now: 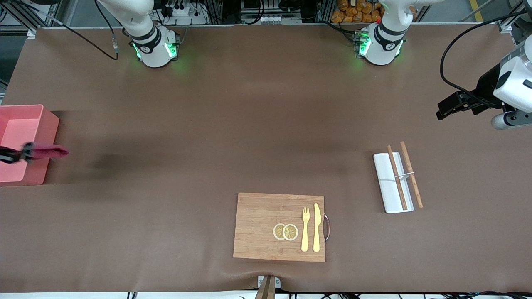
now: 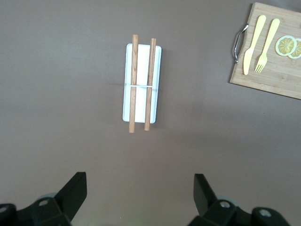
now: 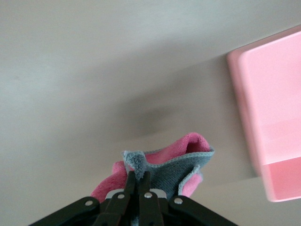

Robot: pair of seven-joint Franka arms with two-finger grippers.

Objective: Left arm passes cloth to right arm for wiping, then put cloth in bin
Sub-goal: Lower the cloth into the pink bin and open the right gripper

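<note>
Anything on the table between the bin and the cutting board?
No. In the front view only bare brown table lies between the bin and the cutting board. The right gripper holds the cloth over the bin's edge.

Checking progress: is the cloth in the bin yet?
Not yet. The right claw holds the bunched cloth in the air at the bin wall.

Fuzzy fabric cloth [image 3: 174, 157] (grey-backed), smooth plastic bin [image 1: 25, 124], wooden cutting board [image 1: 262, 224]
</note>
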